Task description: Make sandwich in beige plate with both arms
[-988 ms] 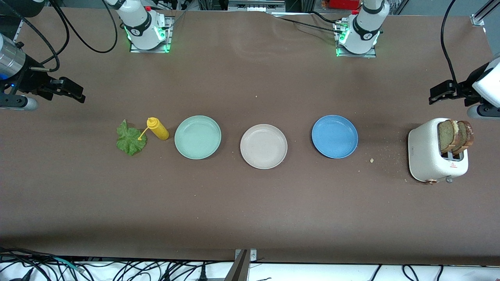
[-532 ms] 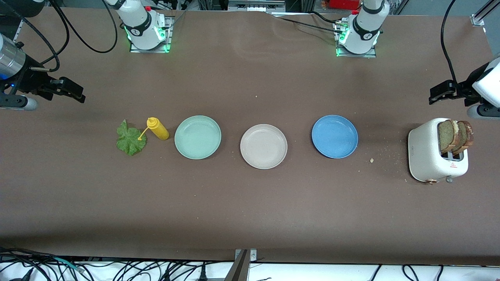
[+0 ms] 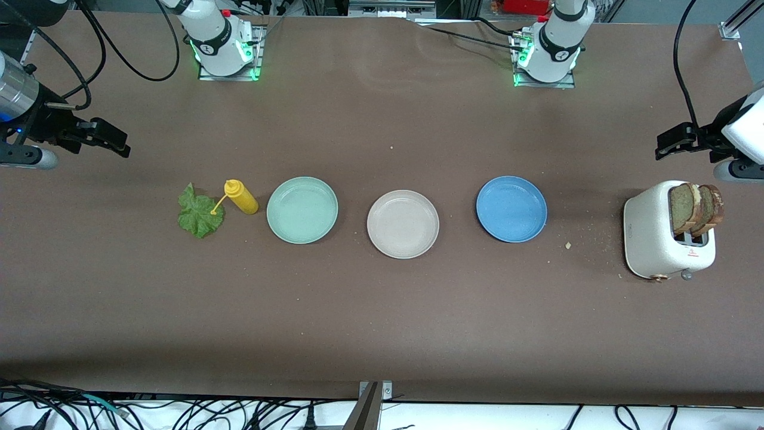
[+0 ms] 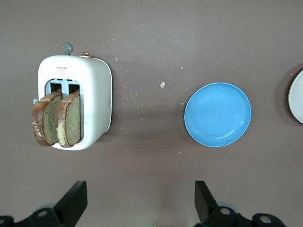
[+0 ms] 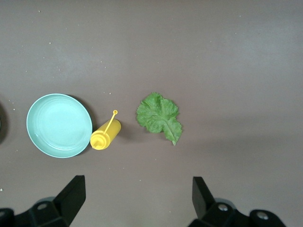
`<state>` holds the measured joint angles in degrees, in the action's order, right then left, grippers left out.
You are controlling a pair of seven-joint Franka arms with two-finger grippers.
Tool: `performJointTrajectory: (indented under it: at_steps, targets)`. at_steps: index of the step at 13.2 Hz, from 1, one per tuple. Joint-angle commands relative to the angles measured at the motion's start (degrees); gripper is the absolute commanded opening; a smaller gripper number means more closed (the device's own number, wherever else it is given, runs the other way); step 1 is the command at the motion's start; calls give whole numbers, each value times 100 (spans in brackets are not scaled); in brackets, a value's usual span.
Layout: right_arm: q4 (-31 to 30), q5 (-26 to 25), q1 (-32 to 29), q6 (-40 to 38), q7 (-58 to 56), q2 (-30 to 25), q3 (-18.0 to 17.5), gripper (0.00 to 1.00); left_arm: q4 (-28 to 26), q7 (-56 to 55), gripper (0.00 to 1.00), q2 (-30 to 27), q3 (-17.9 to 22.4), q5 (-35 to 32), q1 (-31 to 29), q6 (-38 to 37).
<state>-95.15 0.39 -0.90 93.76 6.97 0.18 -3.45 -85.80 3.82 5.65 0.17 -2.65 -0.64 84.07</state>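
Nothing has moved since the earlier frames; both arms wait at the table ends. Your left gripper (image 3: 668, 143) hangs over bare table beside the glossy white toaster (image 3: 656, 236), jaws wide apart and empty. Your right gripper (image 3: 113, 140) hangs over bare table at the right arm's end, jaws likewise spread, holding nothing.

The task has not begun. The round, shallow, matte beige plate (image 3: 403, 249) sits empty in the middle of the row, between the mint green plate (image 3: 302, 236) and the blue plate (image 3: 511, 236).

No sandwich exists yet. Two brown, speckled bread slices (image 3: 695, 208) with dark crusts stand upright in the toaster slots. The ruffled green lettuce leaf (image 3: 200, 214) lies flat on the brown table, just beside the tipped yellow plastic squeeze bottle (image 3: 242, 197). Both slices and the leaf remain to be carried over, I judge.
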Motion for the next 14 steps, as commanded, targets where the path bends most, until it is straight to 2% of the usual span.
performJointTrajectory:
  at_steps: [1, 14]
  targets:
    - [128, -39, -94, -95, 41, 34, -94, 100, 81, 57, 100, 15, 27, 1, 29, -5]
    - [129, -47, -94, -95, 41, 26, -94, 100, 46, 119, 100, 24, 27, 1, -6, 65]
